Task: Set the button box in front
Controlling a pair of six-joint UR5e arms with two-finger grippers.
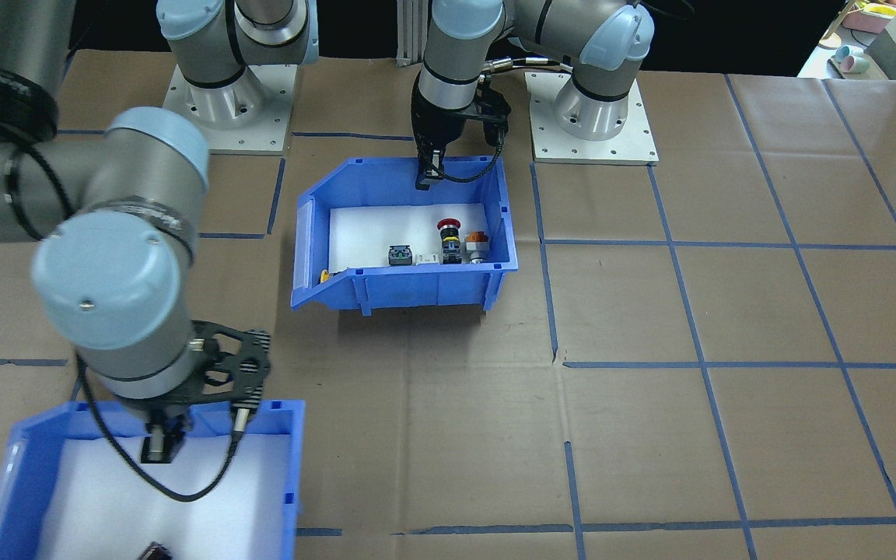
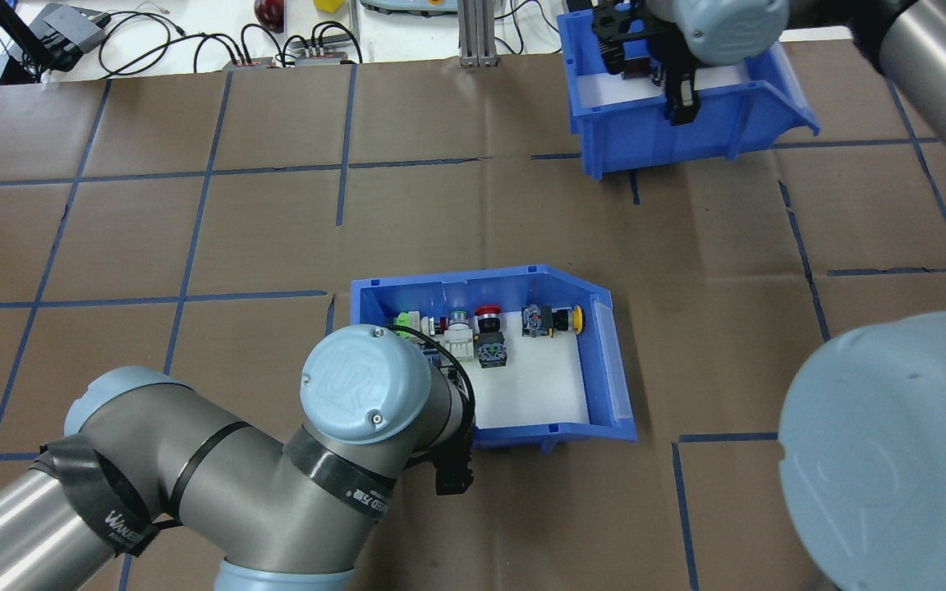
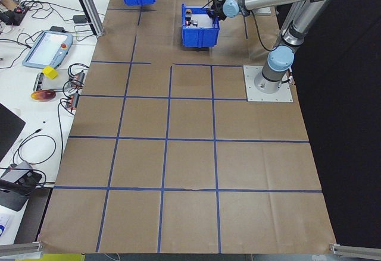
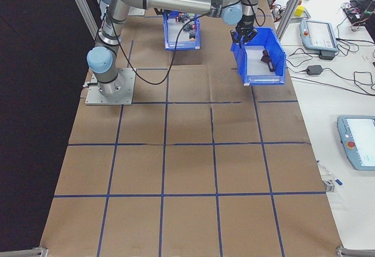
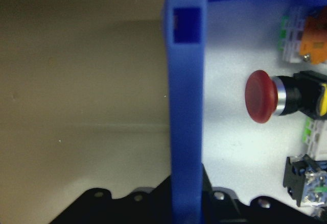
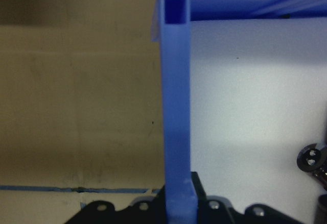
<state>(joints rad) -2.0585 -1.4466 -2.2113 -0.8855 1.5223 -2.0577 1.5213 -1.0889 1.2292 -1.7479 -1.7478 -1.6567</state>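
In the front-facing view, the button box [image 1: 405, 237] is sitting upper centre, the left gripper [image 1: 426, 173] clamping its rear wall from above. In the overhead view the box [image 2: 604, 361] is lying mid-frame, long axis running left-right, while the right gripper [image 2: 681, 105] is pinching the other bin [image 2: 719, 123] at upper right. The left wrist view is showing the wall running vertically between the jaws.

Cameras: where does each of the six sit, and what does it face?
Front-facing: across the table, facing the robot; both bases, button box.
Overhead: behind the shoulders, looking down; both arms, second bin.
Exterior left: table end, near left arm.
Exterior right: opposite end, near right arm.
Left wrist: left hand straddling the button box's wall, red mushroom button inside.
Right wrist: right hand straddling the second bin's wall.
Shared: front-facing and overhead both show both bins.
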